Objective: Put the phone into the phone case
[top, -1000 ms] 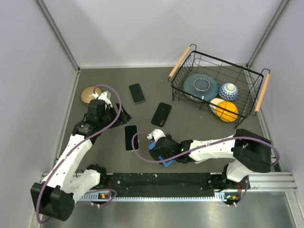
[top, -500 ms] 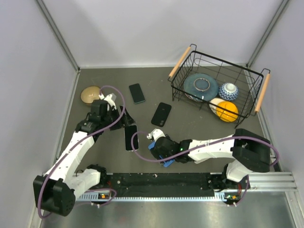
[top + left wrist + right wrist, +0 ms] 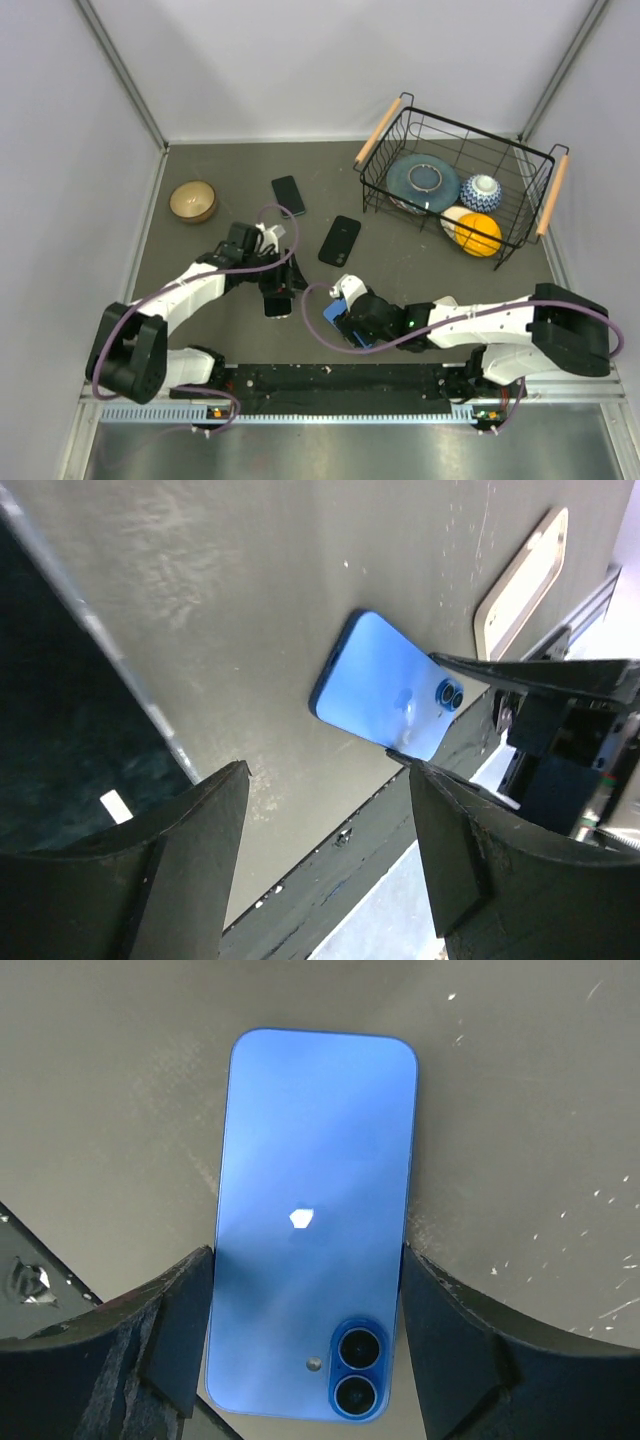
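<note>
Carrying the blue phone (image 3: pixel 315 1180) well depends first on the grip it has now. Nearest to the bases, the right end effector (image 3: pixel 305 1300) presses its two fingers on both long edges of the phone at the camera end, with the back side up. Whether the phone lies on the tabletop (image 3: pixel 220 165) or is a little lifted, I cannot tell. I judge that this grip sits far toward one end, so the free end may swing, and a slow motion is safer. A little farther, the left end effector (image 3: pixel 328 780) is spread wide with nothing between its fingers, and it hangs just over a dark slab (image 3: pixel 277 306). I cannot decide if this slab is the case or another phone. If it is the case, the left fingers should pin one end to the tabletop. The right arm should then turn the phone so its back meets the opening, put one corner in first, and press it flat. Farther back lie a second black slab (image 3: pixel 340 240) and a third one (image 3: pixel 289 195), so the target must be checked. Farthest stand a wooden bowl (image 3: pixel 193 201) and a wire basket (image 3: pixel 379 132), well apart from the work.
</note>
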